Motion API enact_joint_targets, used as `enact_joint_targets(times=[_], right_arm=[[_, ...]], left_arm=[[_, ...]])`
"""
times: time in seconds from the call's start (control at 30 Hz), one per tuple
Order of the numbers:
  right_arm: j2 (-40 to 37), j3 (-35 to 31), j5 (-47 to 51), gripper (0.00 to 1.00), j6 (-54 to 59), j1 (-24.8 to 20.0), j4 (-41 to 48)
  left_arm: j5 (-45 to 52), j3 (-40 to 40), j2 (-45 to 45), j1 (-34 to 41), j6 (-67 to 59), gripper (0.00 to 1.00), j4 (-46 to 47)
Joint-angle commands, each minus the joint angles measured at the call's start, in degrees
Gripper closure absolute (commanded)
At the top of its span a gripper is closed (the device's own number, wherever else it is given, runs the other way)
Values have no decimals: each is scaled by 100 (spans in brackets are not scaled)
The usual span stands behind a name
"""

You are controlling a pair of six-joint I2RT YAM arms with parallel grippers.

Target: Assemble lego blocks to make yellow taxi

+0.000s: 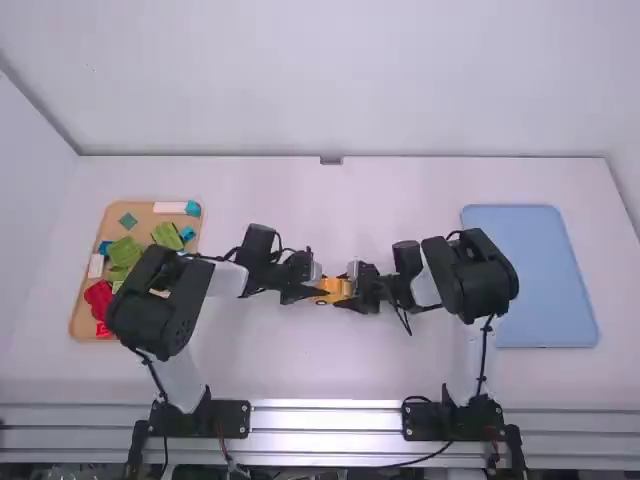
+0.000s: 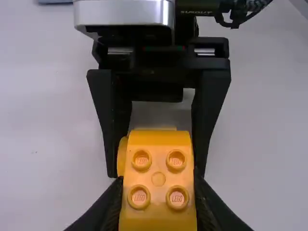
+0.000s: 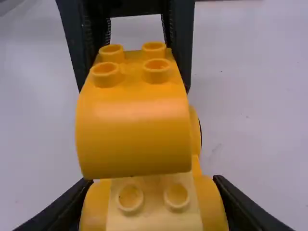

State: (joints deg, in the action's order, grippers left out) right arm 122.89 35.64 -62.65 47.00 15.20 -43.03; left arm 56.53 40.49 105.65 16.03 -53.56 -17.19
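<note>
White tbl (image 1: 320,365) below, taxi (image 1: 334,290) runs lengthwise L-R (low end (image 3: 153,211) R).

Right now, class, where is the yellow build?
In the high view, the yellow build is mid-table, with the left arm's fingers on its left and the right arm's fingers on its right.

Figure: Lettering on block and arm.
Four studs (image 2: 176,160) of the yellow lego block (image 2: 159,211) are bearing raised brand lettering; pale print is marking the right arm's black housing (image 2: 198,6).

Bright, diffuse light, glare on rail (image 1: 325,420)
</note>
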Motion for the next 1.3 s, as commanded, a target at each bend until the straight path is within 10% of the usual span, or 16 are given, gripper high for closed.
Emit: enact_joint_targets(times=[0.0, 1.27], right_arm=[[98, 35, -92, 52, -2, -7, 0], [98, 35, -33, 53, 256, 92, 20]], left_arm=[[87, 48, 61, 48, 22, 88, 42], [-686, 37, 61, 422, 317, 97, 138]])
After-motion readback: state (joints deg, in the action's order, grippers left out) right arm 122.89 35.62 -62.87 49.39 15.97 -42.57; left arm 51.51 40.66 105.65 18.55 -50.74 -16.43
